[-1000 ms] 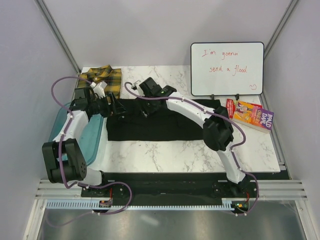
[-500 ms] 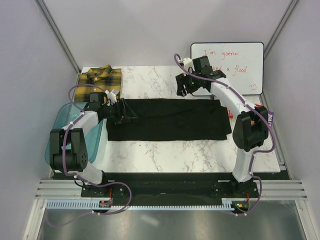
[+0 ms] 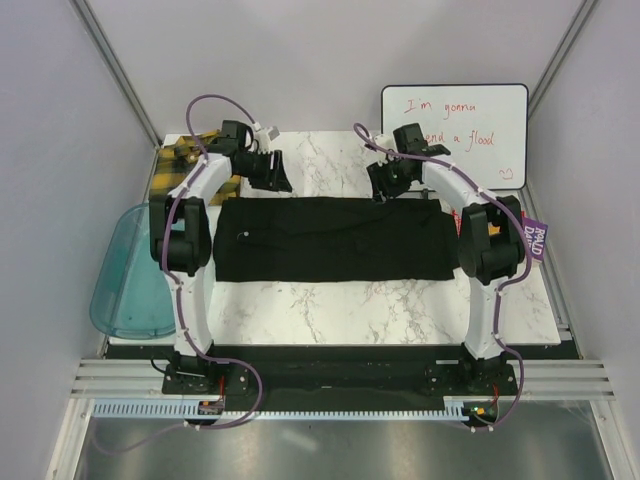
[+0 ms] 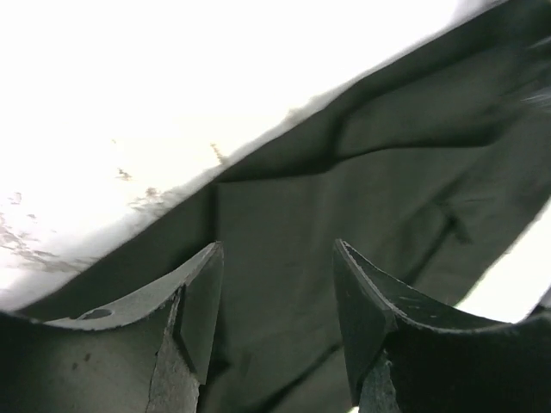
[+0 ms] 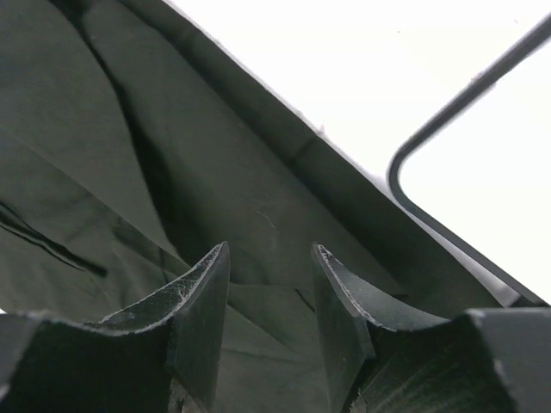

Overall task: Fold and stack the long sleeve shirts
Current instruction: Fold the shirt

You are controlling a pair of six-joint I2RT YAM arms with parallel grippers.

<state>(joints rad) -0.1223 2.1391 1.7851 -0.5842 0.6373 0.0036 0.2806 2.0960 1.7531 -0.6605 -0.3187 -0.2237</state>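
The black shirt lies flat as a wide folded rectangle across the middle of the marble table. The plaid shirt lies folded at the far left corner, partly behind my left arm. My left gripper is open and hovers above the black shirt's far left edge; the black cloth fills much of its wrist view. My right gripper is open above the shirt's far right edge, with the black cloth under its fingers. Neither gripper holds anything.
A translucent blue tub sits on the table's left edge. A whiteboard with red writing stands at the back right; its frame shows in the right wrist view. A book lies behind my right arm.
My left arm swung from the shirt's left end to its far left edge. My right arm moved from mid-shirt to the far right edge. The shirt now lies smoother.
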